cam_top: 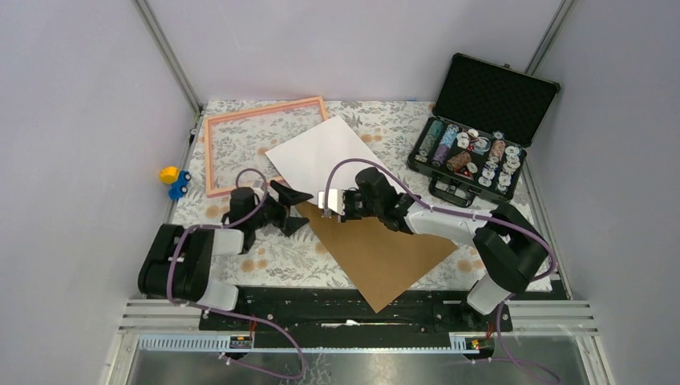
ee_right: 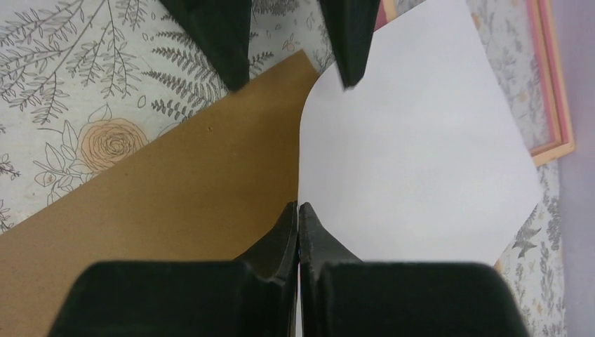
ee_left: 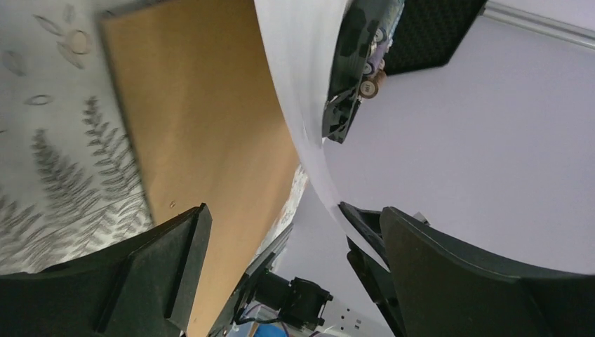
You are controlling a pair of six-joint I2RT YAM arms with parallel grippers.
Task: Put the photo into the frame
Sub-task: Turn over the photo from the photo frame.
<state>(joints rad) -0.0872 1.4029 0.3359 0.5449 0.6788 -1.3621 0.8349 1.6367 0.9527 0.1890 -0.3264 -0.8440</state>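
Overhead camera, above and behind me, looks down on the whole table [cam_top: 305, 261] from far off. My left wrist camera sits low and rolled sideways, very near the brown board [ee_left: 210, 126] and the photo [ee_left: 302, 63]. My right wrist camera looks down closely on the same two sheets.

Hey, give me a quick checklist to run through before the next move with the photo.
1. Right gripper shut on the photo at its edge: ok.
2. Left gripper open, photo's edge between its jaws: ok.
3. Photo inside the frame: not ok, it only overlaps one corner.
4. Photo's picture side facing down: cannot tell, only white shows.
5. Brown board clear of the frame: ok.
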